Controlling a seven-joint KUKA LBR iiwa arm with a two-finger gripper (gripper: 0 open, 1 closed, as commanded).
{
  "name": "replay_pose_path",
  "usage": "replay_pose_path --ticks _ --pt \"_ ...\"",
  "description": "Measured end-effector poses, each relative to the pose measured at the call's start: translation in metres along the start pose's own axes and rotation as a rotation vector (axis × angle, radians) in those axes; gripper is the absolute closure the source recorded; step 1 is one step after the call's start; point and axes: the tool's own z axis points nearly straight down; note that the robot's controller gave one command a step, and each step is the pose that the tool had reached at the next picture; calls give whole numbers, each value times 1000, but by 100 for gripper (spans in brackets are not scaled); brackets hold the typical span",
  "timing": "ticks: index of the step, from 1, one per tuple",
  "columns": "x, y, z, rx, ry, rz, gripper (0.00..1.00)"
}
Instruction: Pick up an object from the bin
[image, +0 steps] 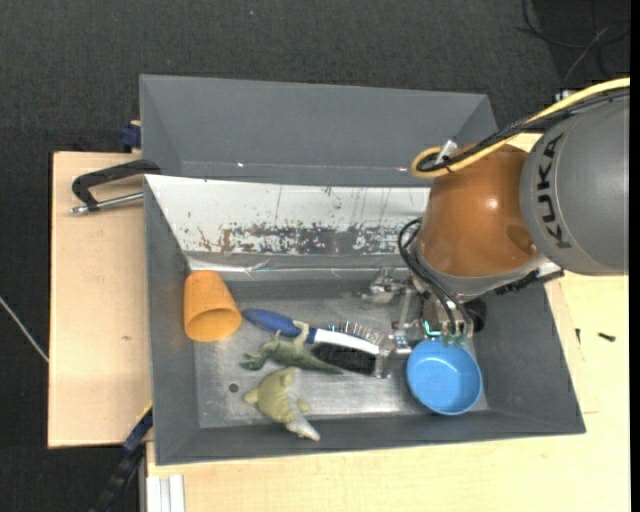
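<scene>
Gripper (432, 322) hangs low over the right end of the bin (300, 130), under the arm's orange cover (475, 225); whether it is open or closed cannot be told, and nothing shows in its hold. Just beneath it, near the front right corner, lies a blue cup (444, 377), mouth up, likely the thing to be picked. Beside the cup's left side rests a brush (335, 345) with a blue and white handle. A green dinosaur (290, 352) lies against it, with a pale dinosaur (283, 398) nearer the front edge. An orange cup (209, 307) lies on its side at the left edge.

The gripper could skid off the cup's round rim and push it into the corner. It could also catch the brush head, which sits close enough to drag along.

The grey arm (590, 200) reads "KUKA".
</scene>
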Motion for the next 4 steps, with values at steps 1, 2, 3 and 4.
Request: replay_pose_path --ticks 1,2,3,4 --pt "-15 16 78 -1 -8 61 0" --pt "-18 15 74 -1 -22 61 100" --pt "-51 4 -42 3 -17 -269 100" --pt "-63 24 -203 5 -18 -609 100"
